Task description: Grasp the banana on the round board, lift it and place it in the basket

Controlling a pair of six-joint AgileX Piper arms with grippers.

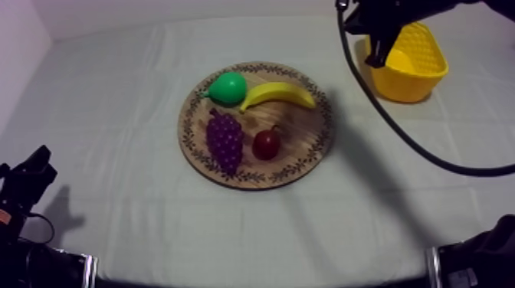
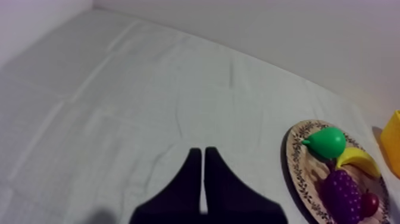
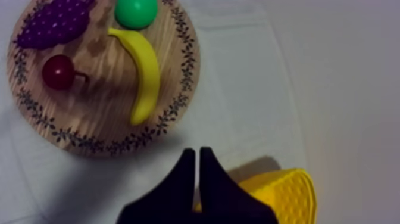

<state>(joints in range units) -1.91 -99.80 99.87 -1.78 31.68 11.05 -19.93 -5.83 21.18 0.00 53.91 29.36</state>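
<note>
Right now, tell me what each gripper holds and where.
Nothing. Left gripper and right gripper are both shut empty; the banana lies on the wooden board.

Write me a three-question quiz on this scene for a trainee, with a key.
1. True or false: the banana lies in the basket.
2. How many fruits lie on the board? A two; B four; C six.
3. Fill in: the right gripper, at the basket, is ___.

Key: 1 false, it lies on the board; 2 B; 3 shut.
</note>
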